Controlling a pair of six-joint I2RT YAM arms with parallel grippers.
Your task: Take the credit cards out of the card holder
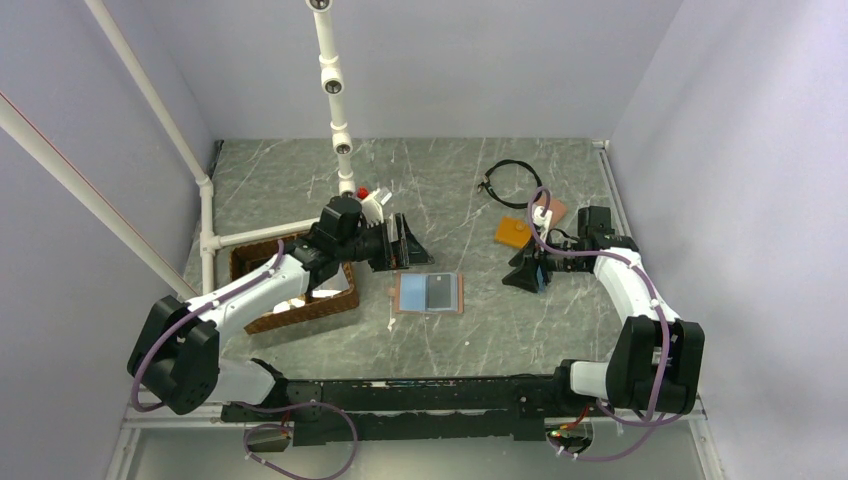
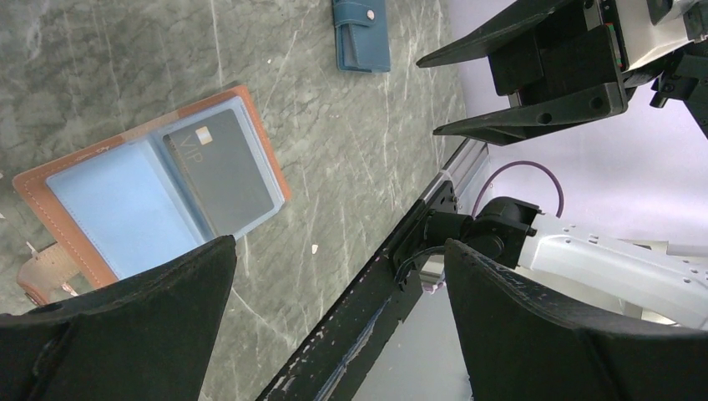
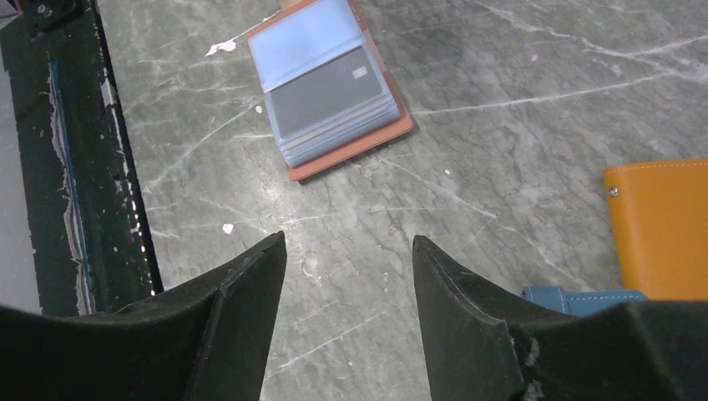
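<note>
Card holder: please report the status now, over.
Left tool open, empty; right tool open, empty. Card holder lies open flat, grey card in its pocket. Orange wallet, blue wallet off to the side, neither in the way.

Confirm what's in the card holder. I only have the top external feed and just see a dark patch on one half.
Observer: Left wrist view shows one dark grey card in a clear pocket of the open card holder, with VIP printed near one end.
Operator: More cards under it?
Observer: Cannot tell. Right wrist view shows several blue sleeves stacked on that half, edges fanned.
Operator: Anything hidden by the right hand?
Observer: Yes, a closed teal-blue wallet lies flat right beside it, mostly covered from above.
</note>
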